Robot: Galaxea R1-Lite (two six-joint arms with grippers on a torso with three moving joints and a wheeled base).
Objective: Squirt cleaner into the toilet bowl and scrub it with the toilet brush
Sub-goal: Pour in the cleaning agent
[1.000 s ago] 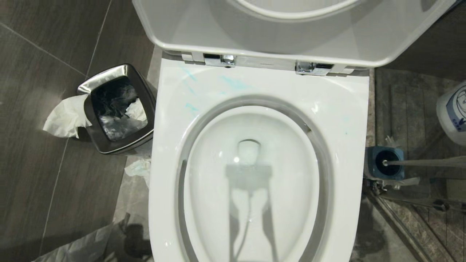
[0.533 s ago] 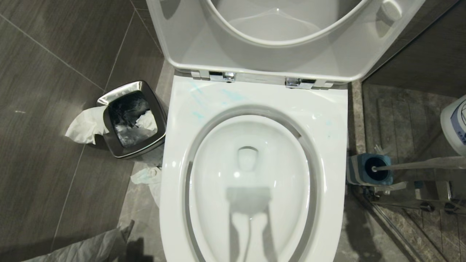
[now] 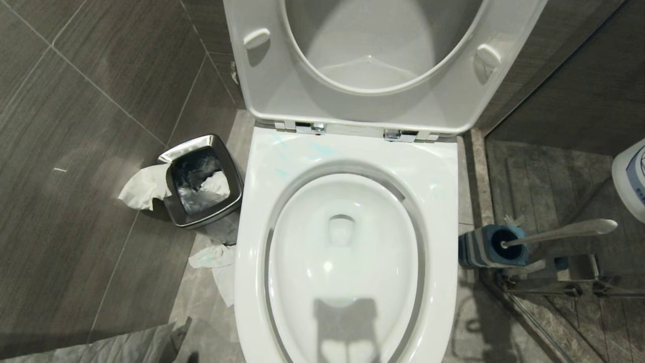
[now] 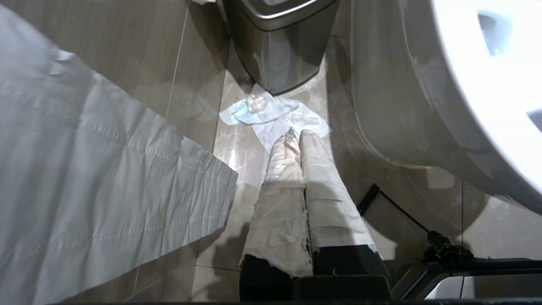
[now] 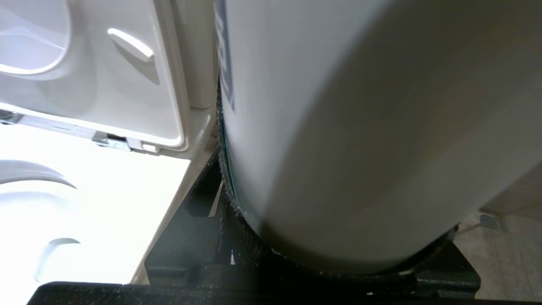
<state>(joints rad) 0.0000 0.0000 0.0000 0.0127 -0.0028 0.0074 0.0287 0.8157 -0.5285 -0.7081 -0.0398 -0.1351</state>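
Observation:
The white toilet bowl (image 3: 443, 212) fills the middle of the head view, its seat and lid (image 3: 272, 96) raised. Thin turquoise streaks of cleaner (image 3: 322, 149) lie on the rim near the chrome hinges. The toilet brush (image 3: 559, 233) stands in its blue-topped holder (image 3: 486, 247) on the floor right of the bowl, handle leaning right. My right gripper (image 5: 334, 250) is shut on a white bottle (image 5: 360, 127) with a blue label, which shows at the right edge (image 3: 632, 179) beside the bowl. My left gripper (image 4: 298, 134) is shut and empty, low by the toilet's base (image 4: 381, 106).
A steel waste bin (image 3: 174, 201) with a tissue (image 3: 143, 186) over its edge stands left of the bowl. Crumpled tissue (image 3: 216, 262) lies on the floor beside it, and a paper sheet (image 3: 126, 345) nearer me. A metal rail (image 3: 549, 287) runs right of the brush holder.
The whole head view has shifted: the toilet sits lower and smaller, with more of the lid showing, so the camera moved. The brush handle's knob end has come into view.

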